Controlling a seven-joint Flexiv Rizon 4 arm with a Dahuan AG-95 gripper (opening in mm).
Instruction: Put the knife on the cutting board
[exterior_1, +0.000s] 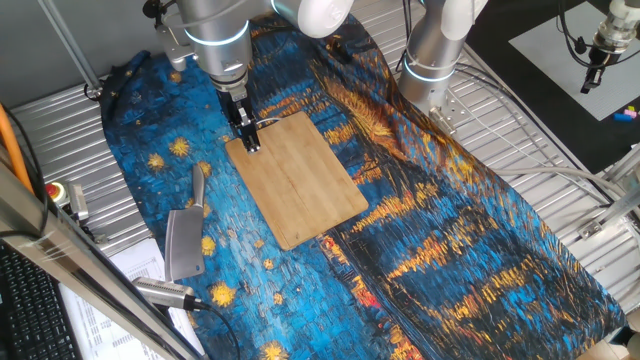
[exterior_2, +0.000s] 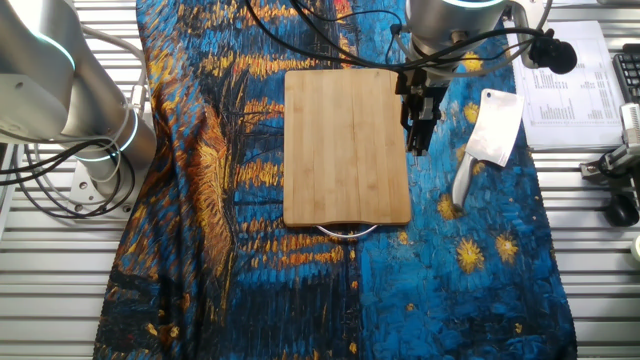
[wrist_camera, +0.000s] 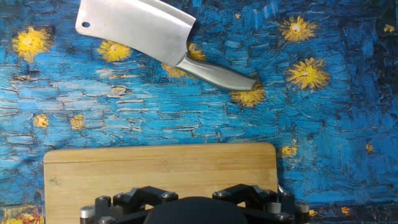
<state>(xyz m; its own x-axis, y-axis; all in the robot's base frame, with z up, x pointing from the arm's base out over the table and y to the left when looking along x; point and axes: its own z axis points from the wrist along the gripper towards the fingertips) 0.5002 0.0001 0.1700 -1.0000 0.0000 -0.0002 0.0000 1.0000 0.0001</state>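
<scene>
The knife (exterior_1: 185, 240), a grey steel cleaver, lies flat on the blue starry cloth to the left of the cutting board (exterior_1: 300, 180). In the other fixed view the knife (exterior_2: 497, 128) lies right of the board (exterior_2: 340, 140), whose wire loop (exterior_2: 348, 232) points to the near end. In the hand view the knife (wrist_camera: 134, 28) is at the top and the board (wrist_camera: 161, 174) at the bottom. My gripper (exterior_1: 250, 142) hangs over the board's edge on the knife's side, also in the other fixed view (exterior_2: 419, 140). Its fingers are open and hold nothing. The fingertips are out of the hand view.
A silver-and-black cylindrical tool (exterior_1: 165, 292) lies near printed papers (exterior_1: 130, 265) in front of the knife. A second arm's base (exterior_1: 435, 50) stands behind the cloth. A red button (exterior_1: 55, 190) is at the left. Metal slats surround the cloth.
</scene>
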